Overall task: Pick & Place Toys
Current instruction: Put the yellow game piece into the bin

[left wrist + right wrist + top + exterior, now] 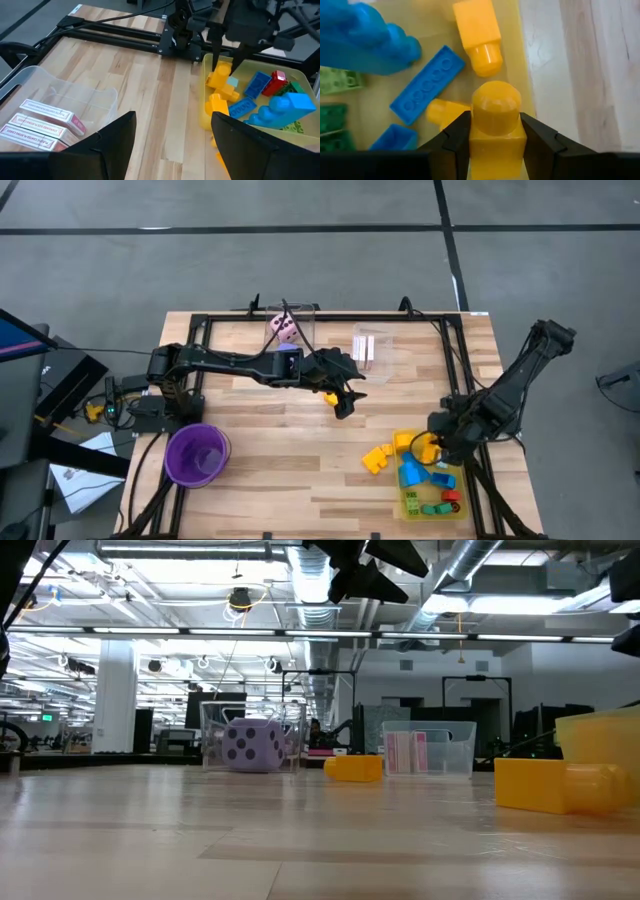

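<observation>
R end effector (495,137) is clamped on a yellow block (496,125) w/ a round stud on top, fingers tight on both its sides, right over the far edge of the yellow tray (436,505) at the surface's front right. In the tray: a big blue block (285,107), a flat blue studded plate (427,84), a red block (275,82), green pieces (418,504) and another yellow studded block (478,35); more yellow blocks (378,457) lie on the wooden surface (300,470) just left of the tray, touching or nearly touching its edge. L end effector (172,145) hangs above mid-surface, fingers apart at a moderate gap, holding nothing; a small orange-yellow block (353,768) sits on the wood just beside/under it, apart from the fingers. At the back of the surface, a clear box (297,315) holds a pink-purple dotted die (286,330); low view shows the die (250,745) inside the clear walls. To its right a second clear box (385,350) holds flat pink-white card packs (45,127), standing side by side. Purple round cup (196,454) stands at the front left, well apart from the toys. L arm reaches across from the left edge; R arm comes in from the right edge, bent down to the tray.
</observation>
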### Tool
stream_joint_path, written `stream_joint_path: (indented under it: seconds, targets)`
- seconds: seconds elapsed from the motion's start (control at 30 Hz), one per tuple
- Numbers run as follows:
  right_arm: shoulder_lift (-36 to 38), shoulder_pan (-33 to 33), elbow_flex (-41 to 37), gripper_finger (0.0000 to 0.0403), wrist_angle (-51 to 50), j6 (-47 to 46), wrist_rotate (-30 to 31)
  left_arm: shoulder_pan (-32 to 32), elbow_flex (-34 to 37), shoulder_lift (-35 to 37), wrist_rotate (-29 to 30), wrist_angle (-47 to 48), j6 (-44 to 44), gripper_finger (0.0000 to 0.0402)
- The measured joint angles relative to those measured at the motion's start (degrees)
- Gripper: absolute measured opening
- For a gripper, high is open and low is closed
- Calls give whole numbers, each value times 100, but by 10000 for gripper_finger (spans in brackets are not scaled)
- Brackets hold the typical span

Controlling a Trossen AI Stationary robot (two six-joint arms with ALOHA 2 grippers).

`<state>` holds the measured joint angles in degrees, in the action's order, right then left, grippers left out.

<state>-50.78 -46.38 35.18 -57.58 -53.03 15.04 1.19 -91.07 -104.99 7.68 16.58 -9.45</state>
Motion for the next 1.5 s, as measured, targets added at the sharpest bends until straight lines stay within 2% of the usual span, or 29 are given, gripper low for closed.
stream_joint_path:
  seconds: [0.27, 0.6, 0.7, 1.0, 1.27, 1.5]
  targets:
    - [-597, 376, -4, 128, 258, 796, -2, 2, 0, 0, -2, -2, -2, 254]
    - [-1118, 598, 0, 128, 630, 1006, -354, 4, 0, 0, -4, -2, -136, 254]
    - [-1150, 598, 0, 130, 698, 1016, -362, 4, 0, -2, -4, -4, -138, 254]
    - [-1138, 598, 0, 183, 704, 956, -362, 4, 0, -4, -4, 0, -151, 254]
    - [-1138, 599, 10, 192, 695, 741, -407, 26, 0, -4, -5, 4, -153, 254]
    - [-1135, 600, 369, 193, 419, 831, -402, 26, 0, -4, -4, 7, -153, 254]
